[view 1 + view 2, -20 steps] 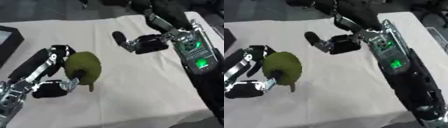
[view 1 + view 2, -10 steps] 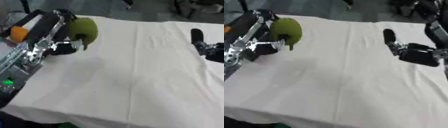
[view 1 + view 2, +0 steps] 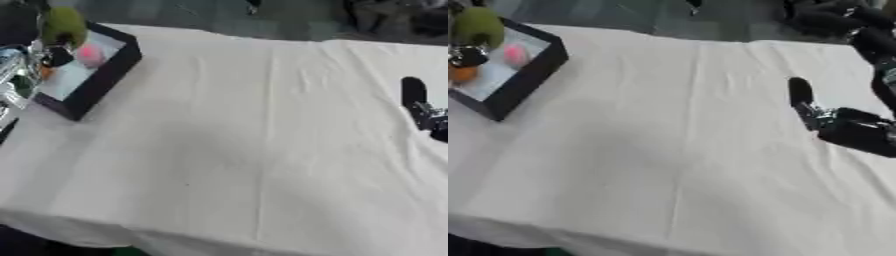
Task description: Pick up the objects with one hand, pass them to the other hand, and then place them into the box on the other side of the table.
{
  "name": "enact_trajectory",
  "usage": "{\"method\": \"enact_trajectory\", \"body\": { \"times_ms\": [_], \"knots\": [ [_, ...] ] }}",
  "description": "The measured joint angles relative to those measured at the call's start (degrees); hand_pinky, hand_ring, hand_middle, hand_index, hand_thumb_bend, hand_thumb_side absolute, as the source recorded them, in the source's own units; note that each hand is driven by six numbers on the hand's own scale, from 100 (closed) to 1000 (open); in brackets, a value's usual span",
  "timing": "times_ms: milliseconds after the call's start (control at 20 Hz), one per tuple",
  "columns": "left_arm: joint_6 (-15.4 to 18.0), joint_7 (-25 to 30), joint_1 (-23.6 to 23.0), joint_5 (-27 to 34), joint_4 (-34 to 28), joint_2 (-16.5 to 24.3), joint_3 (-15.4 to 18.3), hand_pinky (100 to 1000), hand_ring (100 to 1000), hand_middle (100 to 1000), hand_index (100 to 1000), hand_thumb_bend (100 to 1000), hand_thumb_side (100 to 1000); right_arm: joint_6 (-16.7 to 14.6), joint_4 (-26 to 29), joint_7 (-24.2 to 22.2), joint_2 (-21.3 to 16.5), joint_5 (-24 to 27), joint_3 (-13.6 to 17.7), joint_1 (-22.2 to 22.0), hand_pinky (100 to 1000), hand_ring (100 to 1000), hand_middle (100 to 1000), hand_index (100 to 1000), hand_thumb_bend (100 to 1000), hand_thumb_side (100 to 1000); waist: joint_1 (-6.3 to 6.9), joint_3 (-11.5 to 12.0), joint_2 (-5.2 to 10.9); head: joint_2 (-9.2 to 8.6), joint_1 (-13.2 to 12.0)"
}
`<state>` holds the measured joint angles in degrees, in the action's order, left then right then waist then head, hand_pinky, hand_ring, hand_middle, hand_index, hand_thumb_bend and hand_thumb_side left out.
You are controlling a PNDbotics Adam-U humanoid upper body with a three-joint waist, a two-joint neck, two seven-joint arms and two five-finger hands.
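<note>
Green object point(image 3: 64, 26) held in left hand point(image 3: 54, 54) above the black box point(image 3: 107, 74) at the desk's point(image 3: 245, 150) far left corner; pink point(image 3: 89, 55) and orange point(image 3: 463, 73) items lie inside. Right hand point(image 3: 846, 127) hovers near right edge, fingers straight, empty.

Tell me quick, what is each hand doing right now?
Left hand: over the box, carrying the green fruit; fingers cannot be told.
Right hand: holds nothing, open.

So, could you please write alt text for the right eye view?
The robot's left hand holds a green object over a black box at the table's left edge, with pink and orange items inside. The right hand hovers at the right above the white cloth.
</note>
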<state>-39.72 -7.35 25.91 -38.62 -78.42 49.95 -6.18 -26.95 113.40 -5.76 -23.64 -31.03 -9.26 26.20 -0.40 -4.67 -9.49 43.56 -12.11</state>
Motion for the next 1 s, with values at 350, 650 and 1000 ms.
{"method": "enact_trajectory", "body": {
  "times_ms": [350,650,1000],
  "knots": [
    [0.53,-4.38,0.12,6.66,3.85,0.01,-0.11,683,100,926,1000,457,600,-0.01,-0.04,-0.04,0.0,0.05,0.05,-1.05,700,742,769,900,100,100,-0.27,-0.35,-0.31,-0.43,0.52],
    [8.53,-8.54,-2.42,16.94,-10.11,-0.99,0.15,655,100,914,1000,123,535,0.03,-0.69,-0.02,0.3,0.04,0.55,-2.35,685,738,764,887,100,100,-0.04,0.51,0.17,-0.1,3.02],
    [28.7,-10.57,-8.63,27.03,-33.08,-9.17,0.41,642,100,856,955,100,596,0.75,-2.68,0.8,2.46,-0.03,1.9,-4.75,654,730,754,876,100,256,-0.52,1.5,0.39,0.26,9.79]
  ]
}}
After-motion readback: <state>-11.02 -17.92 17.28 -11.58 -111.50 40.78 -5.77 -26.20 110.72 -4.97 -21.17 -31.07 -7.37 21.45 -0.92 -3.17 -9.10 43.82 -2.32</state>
